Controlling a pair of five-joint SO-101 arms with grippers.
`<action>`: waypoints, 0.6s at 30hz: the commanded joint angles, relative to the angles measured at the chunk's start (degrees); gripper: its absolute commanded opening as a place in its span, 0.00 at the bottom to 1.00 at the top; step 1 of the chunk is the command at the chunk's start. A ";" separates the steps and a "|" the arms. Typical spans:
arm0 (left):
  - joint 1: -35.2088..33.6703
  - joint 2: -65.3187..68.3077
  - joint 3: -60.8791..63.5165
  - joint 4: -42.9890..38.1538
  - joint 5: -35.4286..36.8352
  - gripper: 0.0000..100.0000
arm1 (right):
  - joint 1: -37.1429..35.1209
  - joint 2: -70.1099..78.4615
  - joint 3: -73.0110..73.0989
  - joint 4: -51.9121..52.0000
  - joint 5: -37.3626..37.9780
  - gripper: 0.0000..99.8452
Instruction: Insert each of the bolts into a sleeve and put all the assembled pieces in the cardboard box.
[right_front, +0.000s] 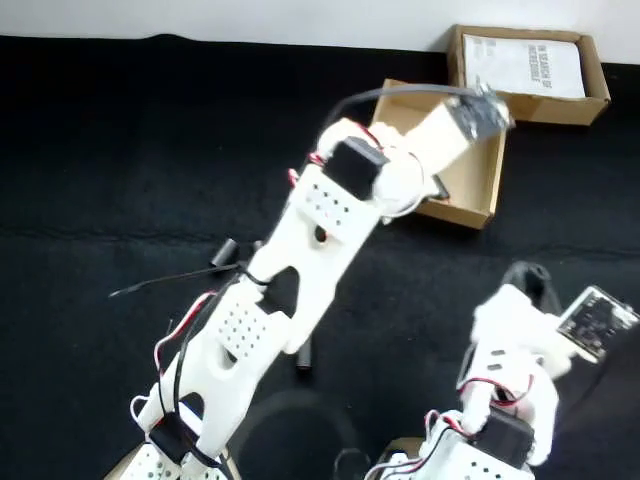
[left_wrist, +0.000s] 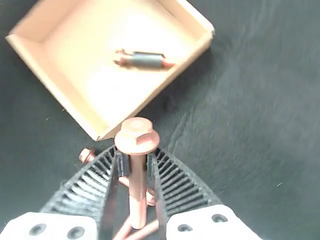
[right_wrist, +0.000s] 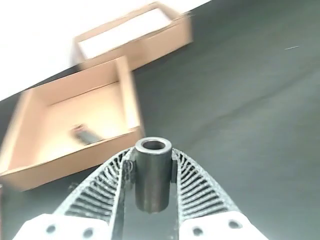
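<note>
Beside the tan cardboard box (right_front: 478, 185), left gripper (left_wrist: 135, 167) clamps a copper flanged bolt (left_wrist: 137, 142); right gripper (right_wrist: 152, 172) clamps a grey metal sleeve (right_wrist: 152, 177). Insertion appears next: align shank with bore.

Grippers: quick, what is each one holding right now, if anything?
Left gripper: shut on a bolt.
Right gripper: shut on a sleeve.
</note>
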 joint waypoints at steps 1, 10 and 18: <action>-1.63 -7.60 -2.86 0.44 5.89 0.01 | -7.52 -0.57 -4.62 -1.36 -1.58 0.01; -2.42 -21.05 -2.59 0.53 24.44 0.01 | -22.55 -0.57 -7.60 -1.10 -1.58 0.01; -1.98 -30.29 -2.59 0.62 28.04 0.01 | -32.92 -0.48 -8.13 -1.10 2.99 0.01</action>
